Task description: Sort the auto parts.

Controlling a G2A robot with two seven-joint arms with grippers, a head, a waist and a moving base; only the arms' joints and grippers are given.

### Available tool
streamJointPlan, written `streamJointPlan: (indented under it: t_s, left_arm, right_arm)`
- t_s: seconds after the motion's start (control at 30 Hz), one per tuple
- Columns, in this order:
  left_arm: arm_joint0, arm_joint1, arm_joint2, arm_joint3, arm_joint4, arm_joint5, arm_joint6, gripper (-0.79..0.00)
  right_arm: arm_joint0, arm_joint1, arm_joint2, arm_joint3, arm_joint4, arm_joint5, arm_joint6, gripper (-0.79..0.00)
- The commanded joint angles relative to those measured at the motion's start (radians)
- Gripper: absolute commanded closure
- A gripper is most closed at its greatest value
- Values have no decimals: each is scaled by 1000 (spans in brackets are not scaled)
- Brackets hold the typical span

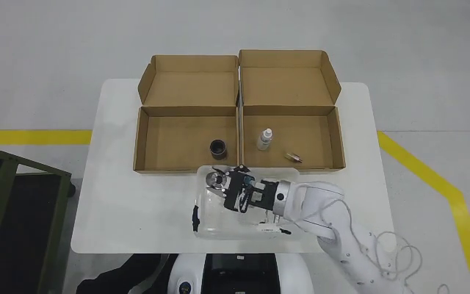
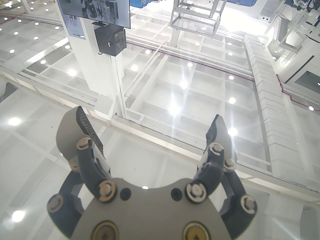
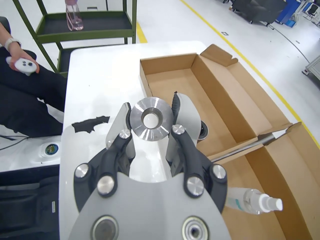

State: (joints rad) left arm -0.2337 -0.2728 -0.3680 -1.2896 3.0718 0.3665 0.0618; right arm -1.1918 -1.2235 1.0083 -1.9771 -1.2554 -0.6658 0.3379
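Now the right gripper (image 3: 151,101) hangs over the far corner of the clear plastic tray (image 1: 213,224), on the robot's left side of it and just short of the near wall of the left cardboard box (image 1: 176,143). Its 2 fingers are clamped on the rim of a metal ring (image 3: 136,122), a flat machined disc with 1 round hole through its middle, held off the surface with its face turned toward the wrist camera.

On the floor of the left cardboard box, near the wall it shares with its neighbour, sits 1 dark round part (image 1: 218,149), partly hidden behind a finger in the right wrist view. The right cardboard box (image 1: 316,136) touches the left one along that wall, and both have their lids folded back. It holds a spray bottle (image 1: 264,138) standing upright and 1 small metal part (image 1: 294,156) closer to the near wall. Boxes and tray stand on a white table (image 1: 117,184).

The left gripper (image 2: 147,123) points up at the ceiling, fingers wide apart with nothing between them.
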Motion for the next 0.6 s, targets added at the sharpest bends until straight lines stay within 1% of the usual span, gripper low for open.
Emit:
streamJointPlan:
  t_s: [0.0, 0.27, 0.57]
  left_arm:
    - [0, 0, 0, 0, 0, 0, 0, -785]
    - [0, 0, 0, 0, 0, 0, 0, -785]
    - [0, 0, 0, 0, 0, 0, 0, -785]
  right_arm:
    - [0, 0, 10, -11, 59, -5, -24, 0]
    - [5, 3, 73, -78, 203, 4, -84, 0]
    - [23, 5, 146, -86, 311, 28, -158, 0]
